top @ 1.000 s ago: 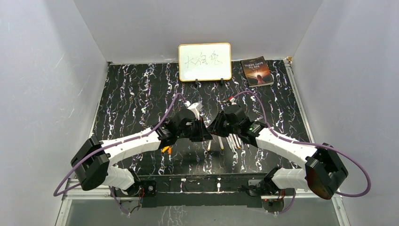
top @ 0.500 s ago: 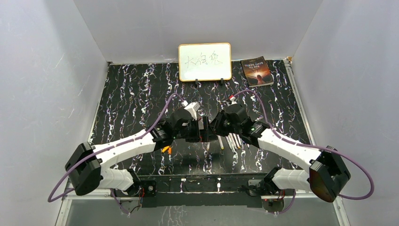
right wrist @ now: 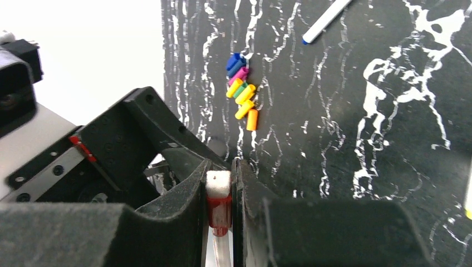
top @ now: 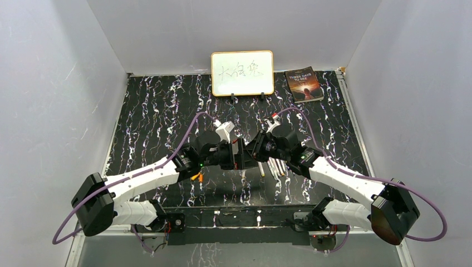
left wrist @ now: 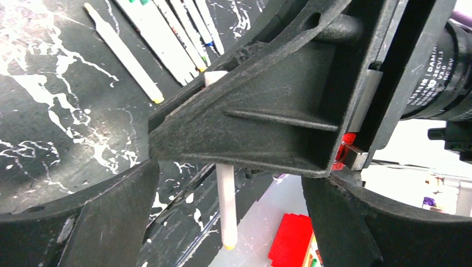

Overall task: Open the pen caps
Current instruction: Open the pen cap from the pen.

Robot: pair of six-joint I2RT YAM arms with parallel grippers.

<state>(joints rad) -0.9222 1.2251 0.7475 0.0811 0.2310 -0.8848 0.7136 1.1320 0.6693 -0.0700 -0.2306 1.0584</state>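
Observation:
My right gripper [right wrist: 221, 167] is shut on a pen; a white stub end [right wrist: 218, 183] and a red section [right wrist: 219, 214] show between its pads. In the left wrist view the same pen's white barrel [left wrist: 225, 203] hangs below the right gripper's black body and ends in a yellowish tip. My left gripper [left wrist: 229, 177] is open, one finger on each side of that barrel and neither touching it. From above, the left gripper [top: 236, 155] and right gripper [top: 254, 152] meet nose to nose at mid-table. A heap of coloured pen caps [right wrist: 242, 89] lies on the table. Several pens [left wrist: 161, 39] lie in a row.
A whiteboard [top: 242, 72] stands at the back with a book [top: 304, 84] lying to its right. One pen with a blue tip [right wrist: 325, 19] lies apart from the row. A red box [left wrist: 292, 242] shows beyond the table's near edge.
My left gripper has gone from shut to wide open. Both arms have drawn back a little from the centre, elbows swinging outward. The right gripper keeps its grip on the pen.

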